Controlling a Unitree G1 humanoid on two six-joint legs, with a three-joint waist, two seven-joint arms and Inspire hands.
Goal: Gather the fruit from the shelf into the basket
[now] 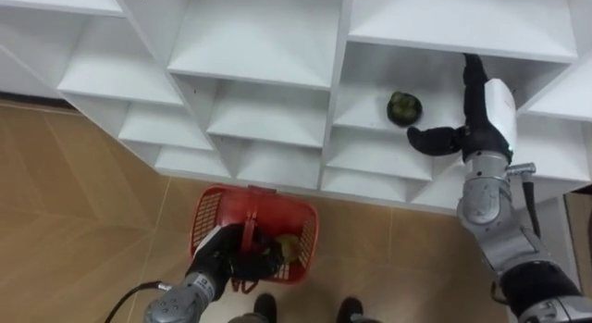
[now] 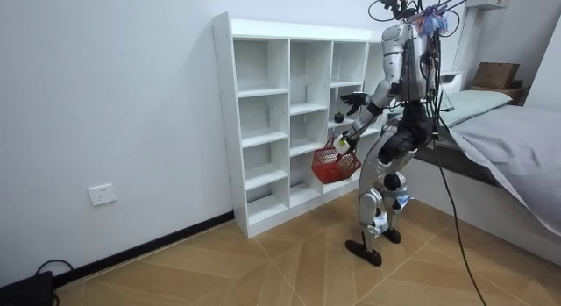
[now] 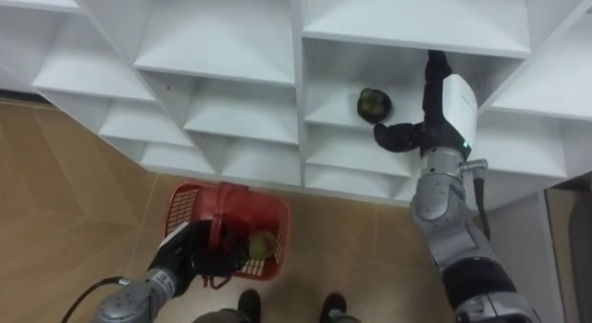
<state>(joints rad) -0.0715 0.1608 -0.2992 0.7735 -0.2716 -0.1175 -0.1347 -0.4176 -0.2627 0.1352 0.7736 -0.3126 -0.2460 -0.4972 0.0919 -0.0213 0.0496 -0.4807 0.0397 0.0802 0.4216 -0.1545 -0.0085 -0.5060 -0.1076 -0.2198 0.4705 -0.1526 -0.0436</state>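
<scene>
White open-shelved closet [image 1: 259, 45] over wood floor. Left hand [image 1: 236, 255] clamped on handle of red plastic mesh basket [image 1: 208, 215], yellow-green fruit [image 1: 289, 248] already inside. Right hand [image 1: 467, 133] spread apart in compartment, just beside dark green round fruit [image 1: 403, 107], not gripping. Likely partway: one collected, one left.

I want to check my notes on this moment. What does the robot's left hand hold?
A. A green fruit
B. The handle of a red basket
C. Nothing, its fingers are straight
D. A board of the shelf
B: the left hand has its fingers curled round the handle of the red basket, in front of the white shelf. The green fruit lies on a board, near the open right hand.
</scene>
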